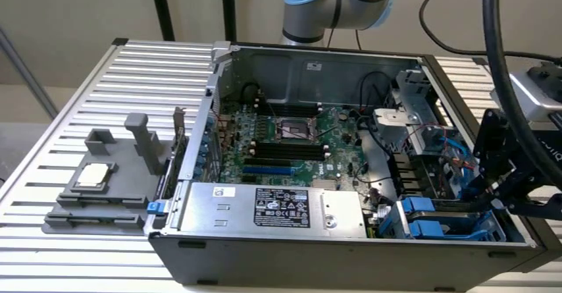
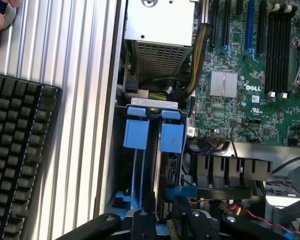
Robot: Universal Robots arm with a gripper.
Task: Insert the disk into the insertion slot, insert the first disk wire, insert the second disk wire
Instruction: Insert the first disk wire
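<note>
We see the gripper (image 1: 493, 199) hanging low over the drive slot (image 1: 420, 219) with its blue clips, in the near corner of the open computer case (image 1: 333, 261), just beside the silver power box (image 1: 263, 207). The gripper is partly closed.

Motherboard (image 1: 290, 141), power-supply box (image 1: 272, 207), keyboard (image 2: 15, 150), grey stand (image 1: 105, 202).
</note>
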